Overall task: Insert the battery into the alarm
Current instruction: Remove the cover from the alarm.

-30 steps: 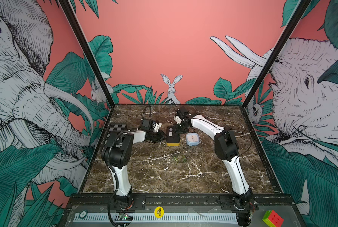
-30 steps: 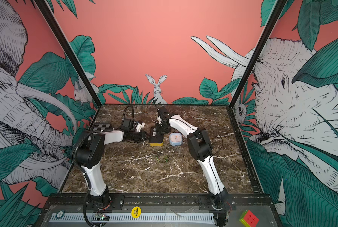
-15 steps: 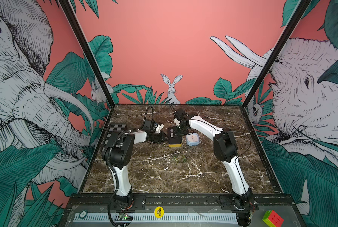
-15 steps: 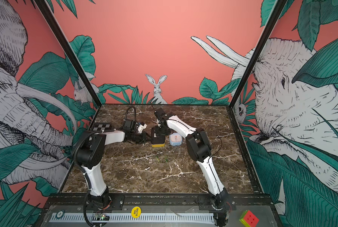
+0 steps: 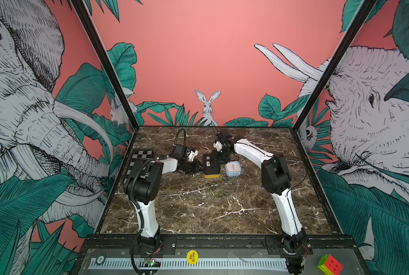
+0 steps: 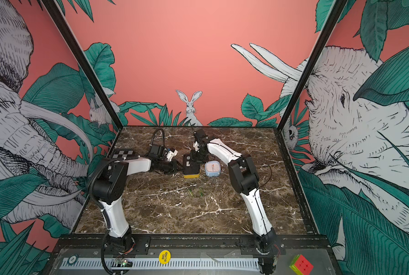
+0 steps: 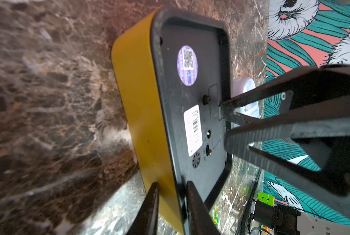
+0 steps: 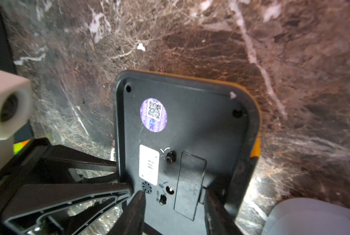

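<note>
mid-frame in both top views, the alarm (image 5: 211,166) lies face down on the marble table (image 5: 198,214), black back up, yellow rim around. the battery cover (image 8: 188,183) on that back looks shut, so my read is no cell is in yet. the right gripper (image 8: 172,192) sits over it, jaws partly apart, one finger each side of the cover, gripping nothing. the cover's long axis runs along the fingers, so the jaws span its short width. the left gripper (image 7: 172,184) is narrow, pinching the alarm's side wall. the batteries (image 5: 217,192), two small green sticks, lie lower in frame, well apart from both jaws, axis too small to tell. the right arm is the free one. a small blue clock (image 5: 233,168) sits just right of the alarm.
</note>
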`<state>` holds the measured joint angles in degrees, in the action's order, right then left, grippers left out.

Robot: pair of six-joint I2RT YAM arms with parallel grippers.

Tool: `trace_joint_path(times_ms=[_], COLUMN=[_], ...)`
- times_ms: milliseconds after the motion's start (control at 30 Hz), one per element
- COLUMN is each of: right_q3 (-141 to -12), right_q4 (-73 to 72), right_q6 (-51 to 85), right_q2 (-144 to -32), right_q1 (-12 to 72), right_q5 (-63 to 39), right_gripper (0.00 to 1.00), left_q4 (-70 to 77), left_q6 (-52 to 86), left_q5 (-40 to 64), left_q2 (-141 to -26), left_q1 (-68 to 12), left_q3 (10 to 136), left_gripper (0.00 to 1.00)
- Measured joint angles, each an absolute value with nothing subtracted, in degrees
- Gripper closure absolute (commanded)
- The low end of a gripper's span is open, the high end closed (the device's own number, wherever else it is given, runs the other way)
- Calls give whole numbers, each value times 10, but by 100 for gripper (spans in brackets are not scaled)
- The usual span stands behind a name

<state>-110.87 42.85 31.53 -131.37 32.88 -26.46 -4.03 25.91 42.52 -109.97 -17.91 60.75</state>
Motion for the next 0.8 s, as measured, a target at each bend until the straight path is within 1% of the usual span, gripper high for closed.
trace_joint_path(times_ms=[133, 333, 500, 667, 800], right_q3=[-1050, -954, -907, -878, -868], right_q4=[366, 246, 168, 91, 68], right_q6=[336, 389, 412, 437, 441], right_q2=[-1290, -1261, -1253, -1253, -1253], right_q1=[312, 283, 267, 260, 258], right_q5=[-308, -389, -436, -459, -461], right_gripper=[64, 70, 74, 77, 81], left_q4=[-44, -44, -44, -44, -44], left_q6=[259, 259, 259, 262, 265], left_q5=[427, 428, 427, 425, 424], left_q2=[-1101, -1102, -1103, -1103, -1103], left_q1=[-178, -178, -178, -178, -178], left_q3=[610, 611, 611, 615, 615], left_gripper=[76, 76, 76, 76, 76])
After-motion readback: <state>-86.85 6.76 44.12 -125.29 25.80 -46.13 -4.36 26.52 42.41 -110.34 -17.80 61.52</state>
